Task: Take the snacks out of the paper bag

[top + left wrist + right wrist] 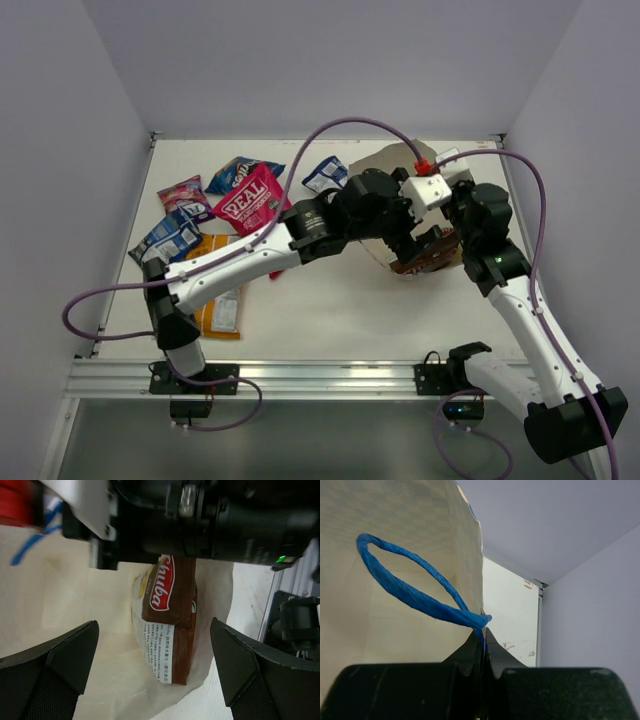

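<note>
Held left jaws wide and empty before a brown-and-white, red-logoed chip bag [167, 630]; had right jaws clamped on rim of paper bag [380, 640].

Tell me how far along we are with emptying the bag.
Mostly done: pink-red packet, orange-yellow packet, small blue packet and others lie out on the table. In hand: right fingers pinch the rim of the paper bag; open left fingers flank the brown chip bag at its mouth. Left: lifting it out.
</note>
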